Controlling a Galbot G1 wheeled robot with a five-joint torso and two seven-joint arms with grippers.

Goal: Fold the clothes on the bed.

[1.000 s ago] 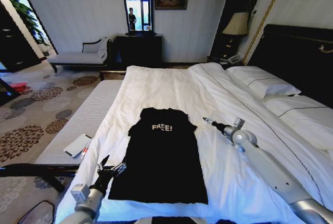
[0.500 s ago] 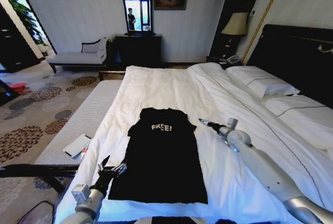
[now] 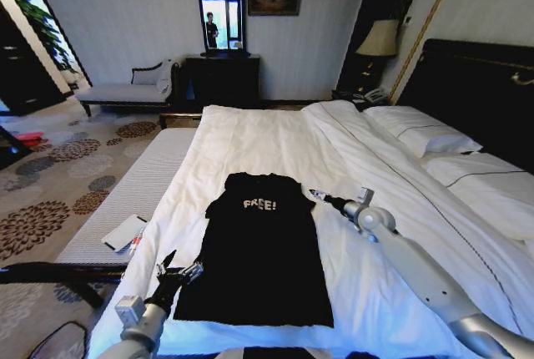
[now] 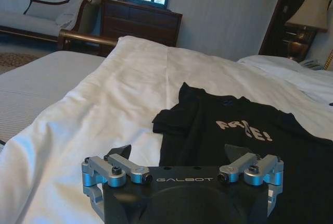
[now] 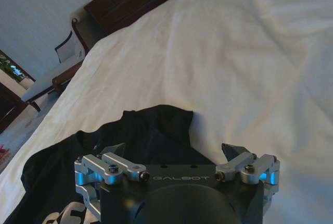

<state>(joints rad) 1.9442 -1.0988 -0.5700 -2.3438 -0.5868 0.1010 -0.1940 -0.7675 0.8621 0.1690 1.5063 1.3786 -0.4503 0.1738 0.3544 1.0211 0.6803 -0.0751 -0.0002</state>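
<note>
The clothes are one black T-shirt (image 3: 265,255) with white "FREE!" lettering, lying flat on the bed's white duvet (image 3: 250,138), short sleeves out at the sides. My left gripper (image 3: 177,274) is open at the shirt's left side edge. In the left wrist view the gripper (image 4: 177,153) hovers low over the shirt (image 4: 239,140), its fingers spread with nothing between them. My right gripper (image 3: 319,196) is open just beside the shirt's right shoulder. From the right wrist, the gripper (image 5: 174,148) sits over the black shoulder edge (image 5: 151,125) where it meets the duvet.
Pillows (image 3: 421,129) and the dark headboard (image 3: 484,83) lie to the right. A grey bench pad (image 3: 125,200) with a white flat object (image 3: 125,232) runs along the bed's left side. A chaise (image 3: 125,92), dresser (image 3: 221,79) and lamp (image 3: 380,40) stand far back.
My right gripper has moved left across the duvet, closer to the shirt's right shoulder. The left gripper and the shirt have stayed put.
</note>
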